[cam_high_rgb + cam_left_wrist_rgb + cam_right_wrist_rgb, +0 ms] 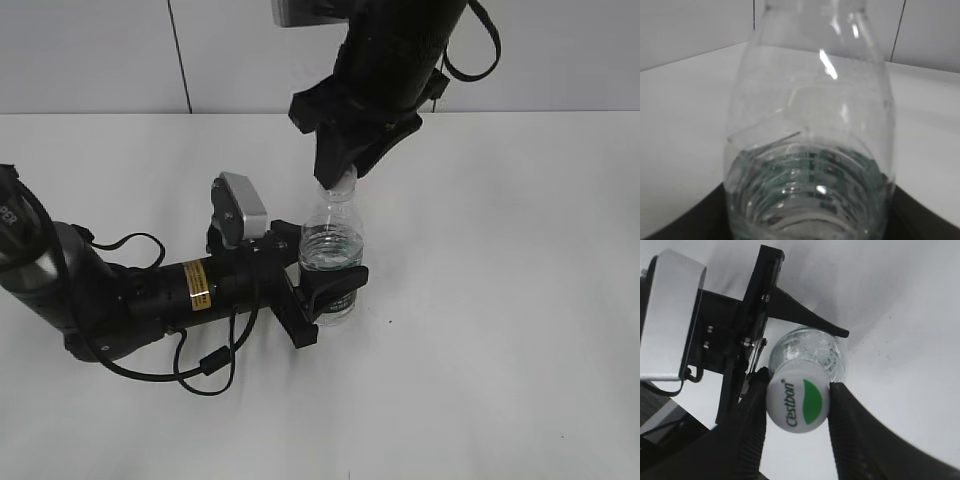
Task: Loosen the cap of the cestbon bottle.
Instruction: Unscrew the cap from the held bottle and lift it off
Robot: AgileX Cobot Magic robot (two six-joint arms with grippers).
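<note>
With your left pincer (322, 290) clamped on the cestbon bottle (333, 248) mid-bench and your right pincer (799, 399) gripping the cap (798, 397), twist without tilting.

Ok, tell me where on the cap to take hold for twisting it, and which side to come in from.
Grip the cap by its round side wall, coming straight down from above. The cestbon bottle stands upright, held at its label band by the left claw, so the cap faces up. The right claw already sits there with a finger on each side of it, which looks like the right hold.
</note>
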